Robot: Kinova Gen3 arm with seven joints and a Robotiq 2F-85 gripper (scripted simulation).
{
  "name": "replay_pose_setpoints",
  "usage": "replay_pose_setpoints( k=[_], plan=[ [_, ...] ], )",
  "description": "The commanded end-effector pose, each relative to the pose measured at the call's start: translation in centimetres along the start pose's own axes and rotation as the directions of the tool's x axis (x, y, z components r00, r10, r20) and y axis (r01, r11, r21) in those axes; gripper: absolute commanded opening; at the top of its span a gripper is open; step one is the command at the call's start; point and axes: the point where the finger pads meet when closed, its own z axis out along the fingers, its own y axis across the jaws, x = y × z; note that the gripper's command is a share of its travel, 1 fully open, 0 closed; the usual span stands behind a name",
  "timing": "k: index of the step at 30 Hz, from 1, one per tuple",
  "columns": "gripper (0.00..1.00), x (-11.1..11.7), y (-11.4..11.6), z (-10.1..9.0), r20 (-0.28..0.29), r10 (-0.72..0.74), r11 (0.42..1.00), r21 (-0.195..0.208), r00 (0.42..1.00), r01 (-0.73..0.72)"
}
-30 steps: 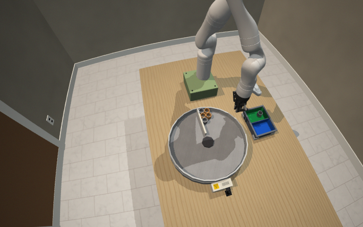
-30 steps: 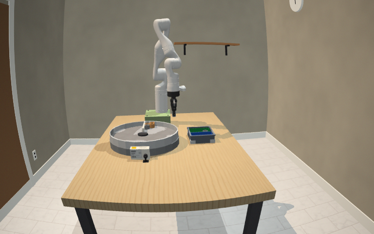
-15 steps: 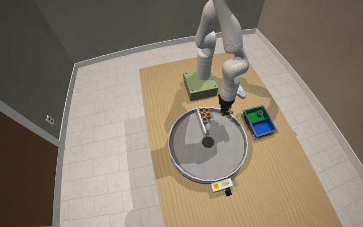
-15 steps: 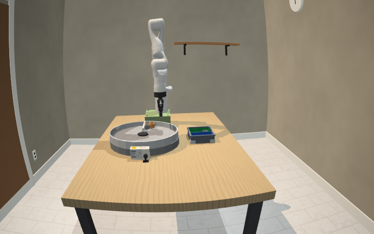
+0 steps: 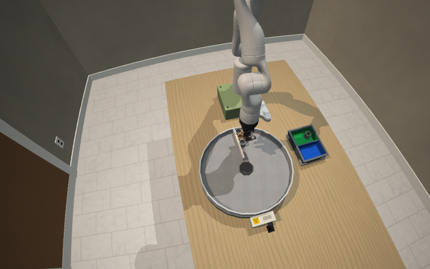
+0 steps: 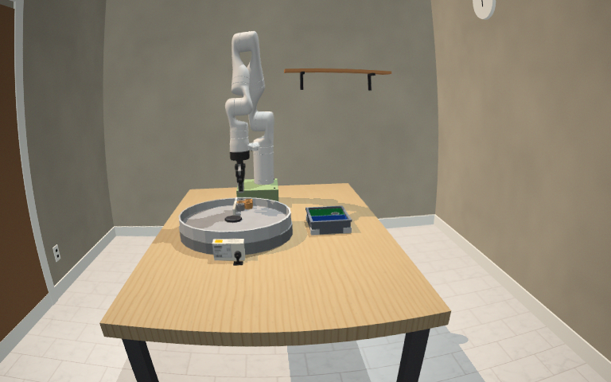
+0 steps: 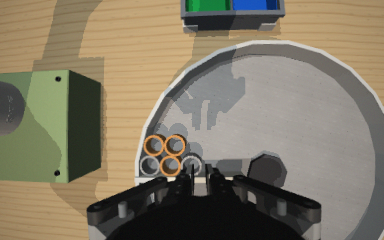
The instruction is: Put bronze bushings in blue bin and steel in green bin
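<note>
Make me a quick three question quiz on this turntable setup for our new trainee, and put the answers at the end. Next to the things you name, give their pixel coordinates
1. True or false: the blue bin (image 5: 312, 151) (image 6: 329, 217) (image 7: 255, 4) holds a steel bushing.
2. How many bronze bushings show on the turntable (image 5: 266, 190) (image 6: 234, 240) (image 7: 320, 110) in the wrist view?
3. Fill in: the next bronze bushing should go in the ____ bin.

Key: 1. False; 2. Three; 3. blue

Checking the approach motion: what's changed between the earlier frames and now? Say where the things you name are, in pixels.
The arm swung the gripper (image 5: 250, 138) (image 6: 241, 189) (image 7: 199, 172) from beside the green bin (image 5: 299, 138) (image 6: 321, 212) (image 7: 207, 5) to above the bushings by the turntable's (image 5: 202, 186) (image 6: 234, 239) (image 7: 300, 115) divider (image 5: 239, 146). No bushing visibly taken or released. Unchanged: one steel bushing (image 5: 307, 137) in the green bin, blue bin (image 5: 312, 152) (image 6: 331, 217) (image 7: 255, 4) without bushings.
</note>
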Motion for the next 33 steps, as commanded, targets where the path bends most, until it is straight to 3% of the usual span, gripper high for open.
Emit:
replay_pose_setpoints(
  k=[1,6,33],
  plan=[
    [0.14,-0.8,-0.1,0.0,-0.001,0.022,1.000,0.000,1.000,-0.022],
    [0.14,-0.8,-0.1,0.0,-0.001,0.022,1.000,0.000,1.000,-0.022],
    [0.14,-0.8,-0.1,4.4,0.001,0.022,1.000,0.000,1.000,-0.022]
  ],
)
